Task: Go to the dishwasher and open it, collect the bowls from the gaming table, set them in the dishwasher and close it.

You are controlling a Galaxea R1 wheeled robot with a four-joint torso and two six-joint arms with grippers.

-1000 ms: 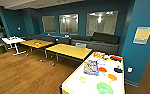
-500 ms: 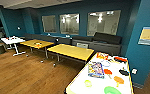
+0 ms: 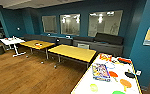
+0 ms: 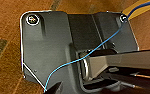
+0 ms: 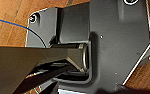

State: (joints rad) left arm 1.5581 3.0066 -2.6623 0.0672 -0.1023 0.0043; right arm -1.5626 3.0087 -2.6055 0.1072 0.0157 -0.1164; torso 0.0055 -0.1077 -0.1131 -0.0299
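Note:
The gaming table (image 3: 87, 83) stands at the lower right of the head view, long and white-topped. On it lie a colourful board-game box (image 3: 100, 71), an orange box (image 3: 105, 57) and small round items: a green one (image 3: 93, 87), an orange one (image 3: 125, 83) and a red one (image 3: 113, 74). They are too blurred to tell which are bowls. The dishwasher is out of view. Both wrist views look past the robot's dark plate onto wooden floor (image 4: 6, 37).
Two yellow tables (image 3: 72, 52) (image 3: 36, 44) stand mid-room, with a small white table (image 3: 12, 40) at the far left. A dark sofa (image 3: 101, 42) runs along the teal back wall under windows. Open wooden floor (image 3: 28, 75) lies to the left. A teal wall (image 3: 146, 60) closes the right.
The whole head picture has shifted as the camera moved. The gaming table now sits a little further right and lower in it.

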